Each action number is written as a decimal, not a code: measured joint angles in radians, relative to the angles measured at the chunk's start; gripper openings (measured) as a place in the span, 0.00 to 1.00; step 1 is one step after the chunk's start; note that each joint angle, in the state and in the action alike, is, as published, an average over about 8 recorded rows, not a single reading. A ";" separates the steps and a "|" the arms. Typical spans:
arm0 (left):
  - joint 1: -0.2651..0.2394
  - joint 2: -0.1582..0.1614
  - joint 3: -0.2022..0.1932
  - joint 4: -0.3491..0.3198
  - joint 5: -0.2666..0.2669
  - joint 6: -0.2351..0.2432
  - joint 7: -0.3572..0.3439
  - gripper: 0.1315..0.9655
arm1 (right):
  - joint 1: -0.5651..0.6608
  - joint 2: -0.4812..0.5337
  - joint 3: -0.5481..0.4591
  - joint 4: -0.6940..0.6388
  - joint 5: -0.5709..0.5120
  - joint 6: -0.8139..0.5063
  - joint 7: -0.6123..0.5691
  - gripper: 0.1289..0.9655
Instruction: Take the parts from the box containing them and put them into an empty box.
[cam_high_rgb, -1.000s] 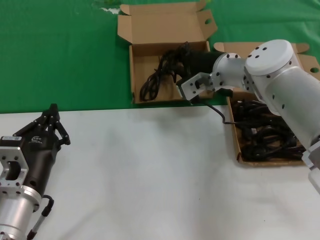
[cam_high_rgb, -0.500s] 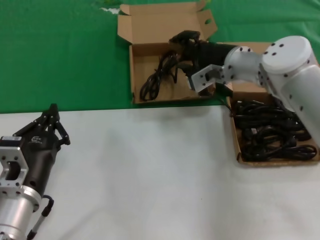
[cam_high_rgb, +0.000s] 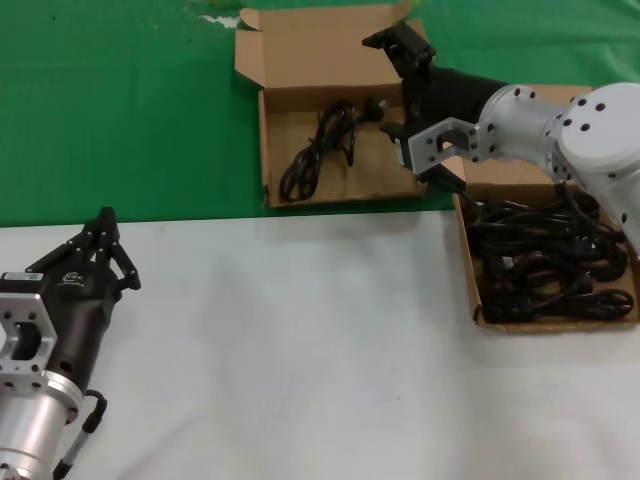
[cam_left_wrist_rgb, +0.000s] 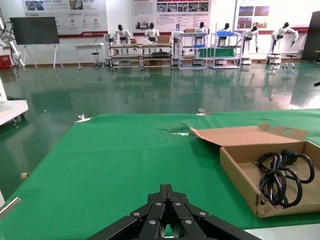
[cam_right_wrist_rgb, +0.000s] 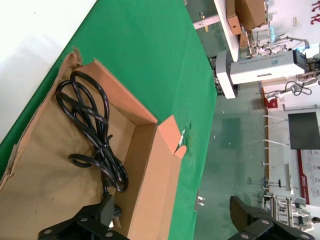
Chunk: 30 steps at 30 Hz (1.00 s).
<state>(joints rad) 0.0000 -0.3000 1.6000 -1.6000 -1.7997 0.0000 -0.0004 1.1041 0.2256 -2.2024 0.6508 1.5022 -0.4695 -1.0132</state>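
A black power cord (cam_high_rgb: 325, 148) lies coiled in the far box with the ear-flapped lid (cam_high_rgb: 385, 172), its plug toward the back wall. My right gripper (cam_high_rgb: 398, 42) hovers open over that box's far right corner, by the lid, holding nothing. In the right wrist view the same cord (cam_right_wrist_rgb: 92, 131) lies on the box floor (cam_right_wrist_rgb: 45, 185), off to one side of my open gripper (cam_right_wrist_rgb: 170, 216). The box containing the parts (cam_high_rgb: 468, 272) sits at the right, with several black cords (cam_high_rgb: 545, 265) in it. My left gripper (cam_high_rgb: 105, 222) is parked shut at the near left.
The far box rests on a green cloth (cam_high_rgb: 130, 110), the right box mostly on the white table; the near part of the table is white (cam_high_rgb: 300, 350). The left wrist view shows my shut left gripper (cam_left_wrist_rgb: 167, 190) over the green cloth, with the far box (cam_left_wrist_rgb: 240, 172) and its cord (cam_left_wrist_rgb: 280, 172) beyond it.
My right gripper held the cord low in the far box, then let go, opened and drew back and up toward the lid. The cord now lies loose in the box. The left arm has not moved.
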 joint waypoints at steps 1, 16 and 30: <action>0.000 0.000 0.000 0.000 0.000 0.000 0.000 0.01 | -0.003 0.001 0.002 0.003 0.000 0.001 0.002 0.72; 0.000 0.000 0.000 0.000 0.000 0.000 0.000 0.09 | -0.155 0.011 0.085 0.135 0.041 0.066 0.142 0.95; 0.000 0.000 0.000 0.000 0.000 0.000 0.000 0.33 | -0.362 0.025 0.198 0.312 0.097 0.153 0.331 1.00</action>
<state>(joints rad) 0.0000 -0.3000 1.6000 -1.6000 -1.7997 0.0000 0.0000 0.7424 0.2506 -2.0049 0.9629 1.5991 -0.3161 -0.6824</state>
